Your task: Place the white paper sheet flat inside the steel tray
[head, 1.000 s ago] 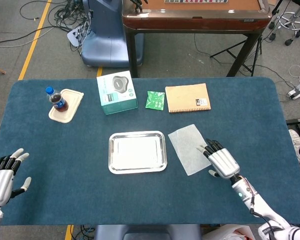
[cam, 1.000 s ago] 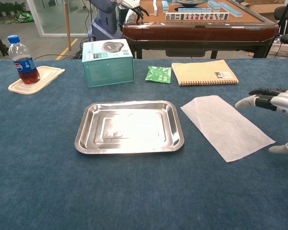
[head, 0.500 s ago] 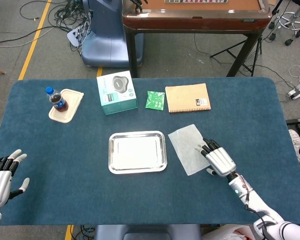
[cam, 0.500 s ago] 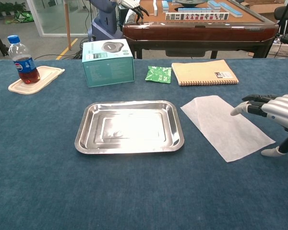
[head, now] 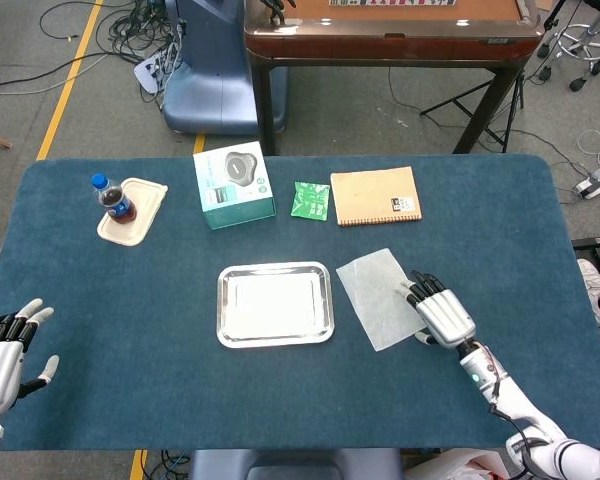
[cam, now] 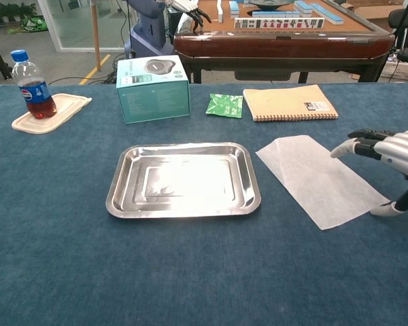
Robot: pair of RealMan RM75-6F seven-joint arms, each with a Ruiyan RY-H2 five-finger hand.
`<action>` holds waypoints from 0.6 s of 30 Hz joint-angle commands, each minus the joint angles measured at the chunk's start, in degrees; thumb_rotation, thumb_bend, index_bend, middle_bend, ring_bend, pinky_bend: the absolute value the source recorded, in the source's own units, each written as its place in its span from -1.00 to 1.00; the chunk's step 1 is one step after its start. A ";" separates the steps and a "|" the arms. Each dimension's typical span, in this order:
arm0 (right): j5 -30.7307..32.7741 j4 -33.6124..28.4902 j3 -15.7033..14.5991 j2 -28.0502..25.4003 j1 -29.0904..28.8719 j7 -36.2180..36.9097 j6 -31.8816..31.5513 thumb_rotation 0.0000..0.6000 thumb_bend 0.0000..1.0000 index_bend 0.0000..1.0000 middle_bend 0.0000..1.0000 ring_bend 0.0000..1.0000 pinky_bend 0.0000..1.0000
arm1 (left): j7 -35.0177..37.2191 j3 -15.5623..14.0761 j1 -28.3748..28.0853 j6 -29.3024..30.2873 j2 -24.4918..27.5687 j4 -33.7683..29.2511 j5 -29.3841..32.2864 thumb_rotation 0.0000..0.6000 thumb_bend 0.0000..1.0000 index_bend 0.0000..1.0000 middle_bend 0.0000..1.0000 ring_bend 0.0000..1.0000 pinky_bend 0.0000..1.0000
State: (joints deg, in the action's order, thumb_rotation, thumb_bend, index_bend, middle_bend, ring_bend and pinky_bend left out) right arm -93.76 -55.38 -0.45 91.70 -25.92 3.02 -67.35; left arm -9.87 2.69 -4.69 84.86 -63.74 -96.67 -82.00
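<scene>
A white paper sheet (head: 378, 296) (cam: 321, 178) lies flat on the blue tablecloth, just right of the steel tray (head: 275, 304) (cam: 183, 179), which holds nothing. My right hand (head: 441, 312) (cam: 389, 156) hovers at the sheet's right edge with its fingers spread over the paper and its thumb beside the near right corner; it holds nothing. At the table's near left corner my left hand (head: 2, 345) hovers open, far from both; the chest view does not show it.
Along the back stand a teal box (head: 233, 185), a green packet (head: 310, 200) and a tan notebook (head: 375, 195). A cola bottle (head: 113, 198) sits on a beige lid (head: 132, 210) at the far left. A wooden table (head: 390, 30) stands behind.
My right hand first slid left over the sheet's right edge, then drew back slightly right. The sheet, the tray and my left hand have stayed put.
</scene>
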 commanded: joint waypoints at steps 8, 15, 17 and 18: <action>0.35 0.48 -0.75 -0.18 -0.03 0.23 0.28 1.00 -0.81 -0.59 -0.66 -0.93 -0.70 | -0.33 0.07 -0.14 -0.32 -0.23 -0.01 0.15 1.00 -0.38 -0.61 -0.77 -0.72 -0.78; 0.87 1.72 -0.71 0.41 -0.25 0.77 0.55 1.00 -0.81 -0.59 -0.66 -0.93 -0.70 | -0.27 0.09 -0.19 -0.49 -0.31 0.18 0.20 1.00 -0.38 -0.61 -0.77 -0.72 -0.78; 0.93 2.07 -0.68 0.54 -0.43 0.98 0.66 1.00 -0.81 -0.59 -0.66 -0.93 -0.70 | -0.27 0.14 -0.18 -0.45 -0.30 0.20 0.22 1.00 -0.38 -0.61 -0.77 -0.72 -0.78; 1.00 2.25 -0.63 0.59 -0.53 1.08 0.70 1.00 -0.81 -0.59 -0.66 -0.93 -0.70 | -0.24 0.17 -0.15 -0.41 -0.30 0.20 0.28 1.00 -0.38 -0.61 -0.77 -0.72 -0.78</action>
State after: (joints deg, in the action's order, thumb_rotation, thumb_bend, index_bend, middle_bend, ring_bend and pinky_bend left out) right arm -92.79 -53.17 -1.11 92.26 -26.40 4.06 -66.68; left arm -10.11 2.85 -4.85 84.44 -64.04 -96.47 -81.72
